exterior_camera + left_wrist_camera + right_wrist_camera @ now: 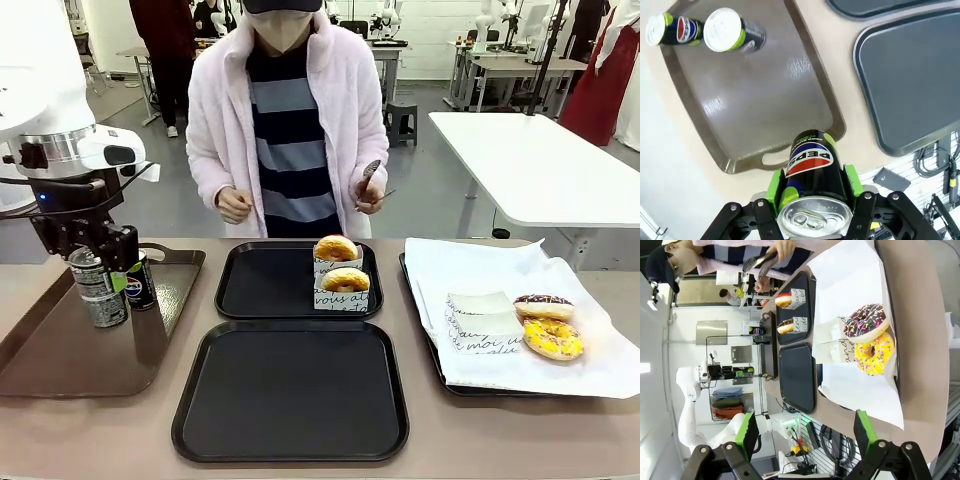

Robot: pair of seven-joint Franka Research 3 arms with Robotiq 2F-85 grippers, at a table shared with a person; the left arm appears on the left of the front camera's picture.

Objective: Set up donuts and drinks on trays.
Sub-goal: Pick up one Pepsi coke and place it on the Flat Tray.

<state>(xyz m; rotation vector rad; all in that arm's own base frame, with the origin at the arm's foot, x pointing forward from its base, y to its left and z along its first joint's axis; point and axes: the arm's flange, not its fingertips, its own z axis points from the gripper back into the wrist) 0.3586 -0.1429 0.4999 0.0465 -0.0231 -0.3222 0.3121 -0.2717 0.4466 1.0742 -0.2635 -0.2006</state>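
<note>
Left tool (813, 181) clenches a soda can (811, 160) over the brown tray's (755, 115) rim, at the worktop's (500, 430) left. Right tool (806, 431) is released. Two donuts (335, 247) sit in the far black tray (260, 285).

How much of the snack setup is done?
Done: two donuts stand on the far black tray. In hand: the left gripper holds a can at the brown tray's end. Left: the near black tray holds nothing, two cans sit on the brown tray, two iced donuts on the white paper.
</note>
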